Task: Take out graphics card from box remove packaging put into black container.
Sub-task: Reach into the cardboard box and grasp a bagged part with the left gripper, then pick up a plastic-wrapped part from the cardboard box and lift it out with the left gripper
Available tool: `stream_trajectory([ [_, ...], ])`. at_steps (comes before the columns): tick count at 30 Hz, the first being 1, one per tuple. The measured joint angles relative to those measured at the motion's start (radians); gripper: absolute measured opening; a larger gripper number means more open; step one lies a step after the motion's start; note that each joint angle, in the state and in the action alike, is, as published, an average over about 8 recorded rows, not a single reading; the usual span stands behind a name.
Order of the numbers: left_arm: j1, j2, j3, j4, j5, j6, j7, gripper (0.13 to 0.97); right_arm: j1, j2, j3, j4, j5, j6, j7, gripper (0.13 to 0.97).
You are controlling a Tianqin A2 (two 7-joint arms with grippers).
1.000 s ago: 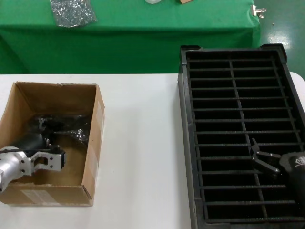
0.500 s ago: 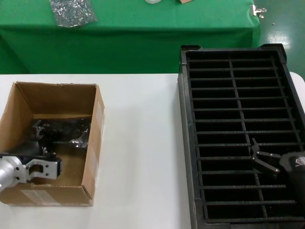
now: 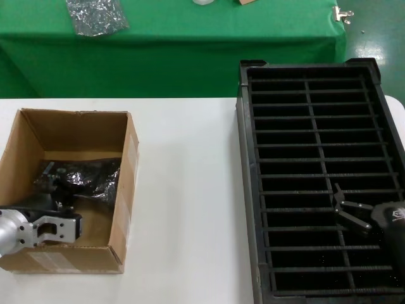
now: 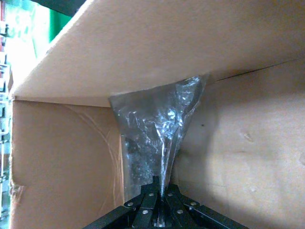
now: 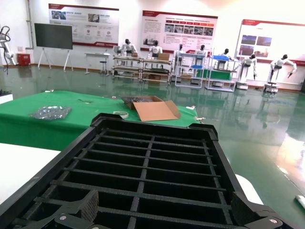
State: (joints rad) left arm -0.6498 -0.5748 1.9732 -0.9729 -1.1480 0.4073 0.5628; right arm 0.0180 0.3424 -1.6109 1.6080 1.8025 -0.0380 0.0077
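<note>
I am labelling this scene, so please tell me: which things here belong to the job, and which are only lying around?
Belong to the job:
- box
- packaging, pinched by the left gripper inside the box
- black container, with the right gripper hovering above it, open

Lying about:
- small silver bag on the green table
- open carton there
- tape roll

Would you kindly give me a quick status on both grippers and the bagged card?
Left gripper inside the box, shut on the packaging. Right gripper idle over the black container. Nothing blocking the lift.
</note>
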Motion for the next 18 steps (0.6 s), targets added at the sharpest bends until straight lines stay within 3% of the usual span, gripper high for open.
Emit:
stream_trajectory([
  [8, 0.008, -0.018, -0.01, -0.054, 0.045, 0.002, -0.06, 0.14, 0.0, 0.0, 0.0, 0.0, 0.0, 0.0, 0.0, 0.966],
  [18, 0.04, -0.054, -0.044, -0.169, 0.108, 0.048, -0.172, 0.14, 0.0, 0.0, 0.0, 0.0, 0.0, 0.0, 0.0, 0.966],
])
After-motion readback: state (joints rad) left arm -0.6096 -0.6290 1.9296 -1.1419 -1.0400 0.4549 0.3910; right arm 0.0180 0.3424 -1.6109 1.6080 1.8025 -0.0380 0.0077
